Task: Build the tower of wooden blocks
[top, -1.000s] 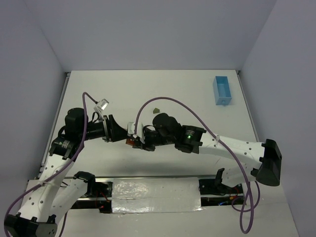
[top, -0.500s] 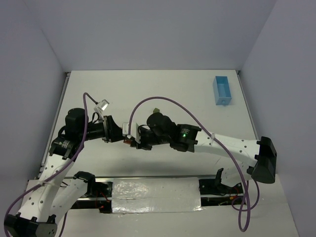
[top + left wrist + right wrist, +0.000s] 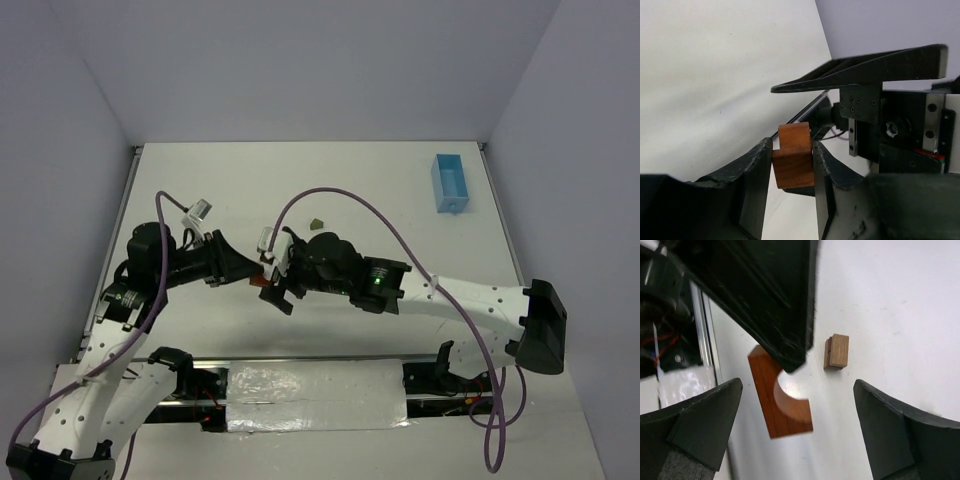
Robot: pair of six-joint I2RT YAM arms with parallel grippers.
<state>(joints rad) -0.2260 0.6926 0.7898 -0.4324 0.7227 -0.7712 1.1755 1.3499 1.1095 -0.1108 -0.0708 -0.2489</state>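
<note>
Pale lilac walls [image 3: 300, 60] close round the white table [image 3: 380, 175]. Over it reach two arms, my left arm [image 3: 105, 345] and my right arm [image 3: 470, 300], and their tips meet at 8 o'clock, just off the table's middle. One light-blue tray [image 3: 450, 183] lies at 2 o'clock, well apart from them.

My right gripper [image 3: 796, 387] hangs with its jaws spread wide, gripping nothing. My left gripper [image 3: 791, 150] is clamped on the arched block [image 3: 792, 167], which is reddish-brown and sits in the gap between my right fingers [image 3: 700, 425], touching neither.

I count three wood blocks [image 3: 780, 405]: that one, a smaller tan block [image 3: 836, 351] lying on the table at 12 o'clock of the middle, and another small one on the table.

A second ago the arched block sat at my right gripper's tip, with my left tip short of it. Now the left has it. Tray and tan block have not moved.
</note>
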